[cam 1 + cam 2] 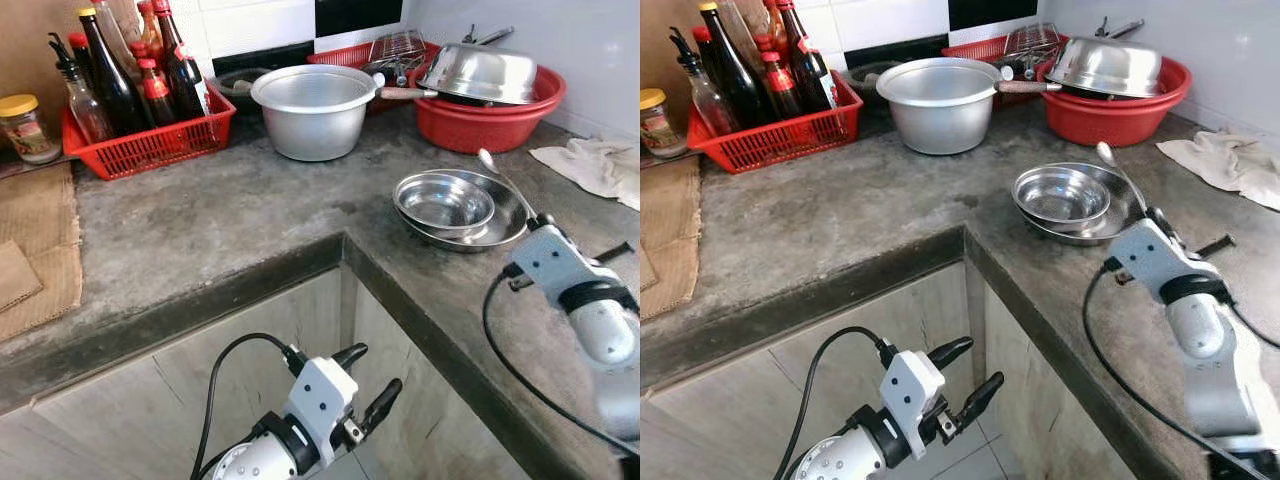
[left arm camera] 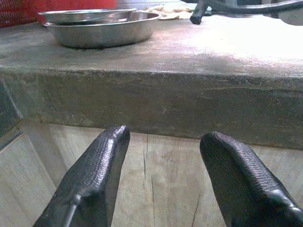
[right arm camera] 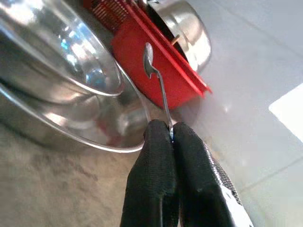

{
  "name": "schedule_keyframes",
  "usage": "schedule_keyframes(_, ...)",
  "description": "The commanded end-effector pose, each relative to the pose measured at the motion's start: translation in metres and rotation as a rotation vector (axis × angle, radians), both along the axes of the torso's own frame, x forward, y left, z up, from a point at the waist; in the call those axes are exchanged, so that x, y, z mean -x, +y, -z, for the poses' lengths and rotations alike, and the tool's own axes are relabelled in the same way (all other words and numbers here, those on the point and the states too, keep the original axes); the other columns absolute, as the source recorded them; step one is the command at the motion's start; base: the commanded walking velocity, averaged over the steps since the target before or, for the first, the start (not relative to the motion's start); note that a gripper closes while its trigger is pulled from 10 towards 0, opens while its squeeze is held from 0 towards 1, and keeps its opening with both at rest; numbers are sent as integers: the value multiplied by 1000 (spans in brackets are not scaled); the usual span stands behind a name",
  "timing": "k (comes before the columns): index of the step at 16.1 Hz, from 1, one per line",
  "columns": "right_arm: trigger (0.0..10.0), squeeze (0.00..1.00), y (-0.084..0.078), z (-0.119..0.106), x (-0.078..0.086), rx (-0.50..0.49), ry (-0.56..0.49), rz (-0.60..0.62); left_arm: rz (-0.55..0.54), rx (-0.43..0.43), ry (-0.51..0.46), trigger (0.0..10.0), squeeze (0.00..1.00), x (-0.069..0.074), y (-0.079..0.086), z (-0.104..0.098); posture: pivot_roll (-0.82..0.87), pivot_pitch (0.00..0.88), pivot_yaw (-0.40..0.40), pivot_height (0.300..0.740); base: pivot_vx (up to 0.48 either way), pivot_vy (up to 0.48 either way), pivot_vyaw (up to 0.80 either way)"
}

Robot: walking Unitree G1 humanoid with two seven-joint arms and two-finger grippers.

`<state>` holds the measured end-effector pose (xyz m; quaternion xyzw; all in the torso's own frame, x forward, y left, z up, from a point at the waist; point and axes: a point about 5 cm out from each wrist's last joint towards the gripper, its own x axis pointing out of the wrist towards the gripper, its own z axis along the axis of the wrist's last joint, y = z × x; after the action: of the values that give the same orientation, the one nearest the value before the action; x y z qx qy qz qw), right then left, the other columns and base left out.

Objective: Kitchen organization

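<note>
Holding a thin metal spoon (image 3: 156, 80) by its handle, the right gripper (image 3: 171, 137) has its black textured fingers pinched tight together, bowl end raised above the rim of the wide steel dish (image 1: 505, 228). That dish sits near the worktop's (image 1: 220, 220) inner corner edge, with a smaller polished steel bowl (image 1: 444, 201) nested in it. Worktop: rough grey concrete, L-shaped. Along its back edge: dull aluminium pot (image 1: 314, 110), red plastic basin (image 1: 480, 125) carrying an upturned steel bowl (image 1: 480, 72), and red mesh basket (image 1: 150, 145) of dark glass bottles (image 1: 108, 75). Crumpled cloth (image 1: 595, 165) lies at the right edge. The left gripper (image 1: 365, 382) hangs below the worktop beside pale wooden cabinet panels (image 1: 200, 370), jaws wide with nothing between; its wrist view shows the concrete's thick front edge side-on.
</note>
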<state>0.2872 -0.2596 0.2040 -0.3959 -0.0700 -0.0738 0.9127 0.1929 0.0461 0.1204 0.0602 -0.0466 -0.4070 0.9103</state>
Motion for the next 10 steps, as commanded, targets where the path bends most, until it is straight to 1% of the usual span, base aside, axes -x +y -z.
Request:
schedule_keyframes(1,0,0,-2,-10,4,-77,-57,34,-15,4,2,10000,0,-1,3,1,80,84,4,740,0,0,0)
schedule_keyframes(2,0,0,4,-11,8,-176,-92,41,-40,22,3,10000,0,-4,5,-2,80,84,4,740,0,0,0)
schedule_keyframes(3,0,0,23,-11,12,-356,-129,-11,-76,59,0,10000,0,-8,8,-8,77,87,6,740,0,0,0)
schedule_keyframes(4,0,0,46,-13,18,-441,-158,-72,-99,83,-25,10000,0,-13,7,-17,82,89,5,740,0,0,0)
schedule_keyframes(5,0,0,52,-14,19,-450,-166,-86,-105,91,-33,10000,0,-15,7,-20,82,89,5,740,0,0,0)
schedule_keyframes(6,0,0,71,-16,24,-526,-187,-119,-123,137,-59,10000,0,-21,5,-34,82,89,10,740,0,0,0)
schedule_keyframes(7,0,0,81,-17,26,-582,-193,-135,-126,160,-80,10000,0,-23,4,-42,84,86,12,740,0,0,0)
schedule_keyframes(8,0,0,83,-17,27,-596,-189,-134,-125,164,-87,10000,0,-24,4,-45,84,86,12,740,0,0,0)
schedule_keyframes(9,0,0,86,-15,30,-652,-176,-120,-125,167,-97,10000,0,-25,4,-48,82,84,16,740,0,0,0)
schedule_keyframes(10,0,0,87,-16,33,-677,-172,-113,-127,167,-103,10000,0,-26,4,-50,79,86,19,740,0,0,0)
